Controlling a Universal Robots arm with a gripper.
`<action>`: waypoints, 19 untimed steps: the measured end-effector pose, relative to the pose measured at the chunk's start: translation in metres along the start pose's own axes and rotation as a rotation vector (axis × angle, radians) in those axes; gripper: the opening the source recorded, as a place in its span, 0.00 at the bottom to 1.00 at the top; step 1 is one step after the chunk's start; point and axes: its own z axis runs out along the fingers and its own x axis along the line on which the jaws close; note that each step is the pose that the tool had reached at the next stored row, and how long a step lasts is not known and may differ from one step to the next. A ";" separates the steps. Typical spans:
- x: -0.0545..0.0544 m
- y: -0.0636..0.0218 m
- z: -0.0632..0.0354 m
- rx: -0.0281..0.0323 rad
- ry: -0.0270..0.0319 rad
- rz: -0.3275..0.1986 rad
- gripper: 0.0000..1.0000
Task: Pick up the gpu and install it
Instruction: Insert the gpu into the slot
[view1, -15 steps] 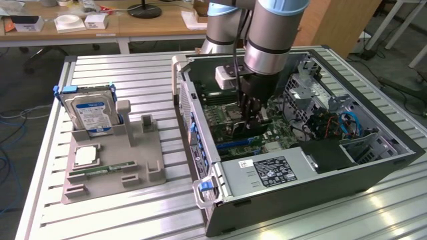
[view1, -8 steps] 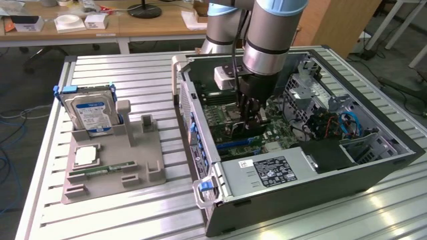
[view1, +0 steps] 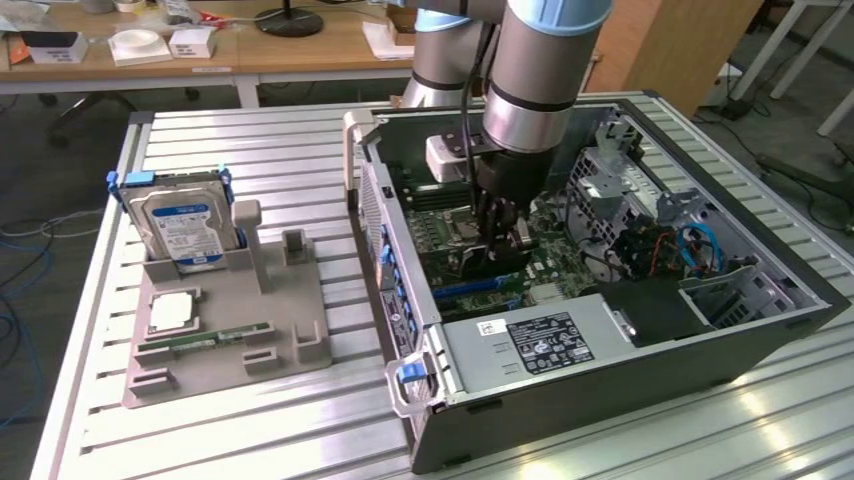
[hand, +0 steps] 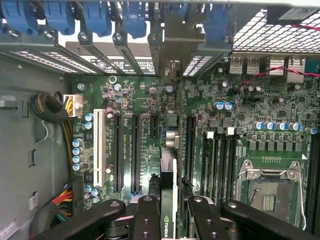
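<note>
One step is behind you: the gripper is clamped on the gpu, held edge-on inside the open computer case, just above the motherboard. You can't yet call it seated; the card looks poised over a slot.

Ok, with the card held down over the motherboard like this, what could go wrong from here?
1. The tool grips the gpu edge-on among several parallel black slots; a small sideways offset might press it beside a slot or into the wrong one.
2. Capacitors stand close by; a tilted card could knock them.
3. The card's far end points at the rear slot frame of the case and could catch there, perhaps twisting in the grip.
</note>
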 end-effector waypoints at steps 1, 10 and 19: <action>0.000 0.0001 0.0004 0.0000 0.0001 0.000 0.26; 0.000 0.0011 0.0042 0.0000 0.0000 0.000 0.26; 0.000 0.0018 0.0088 0.0000 0.0000 0.000 0.26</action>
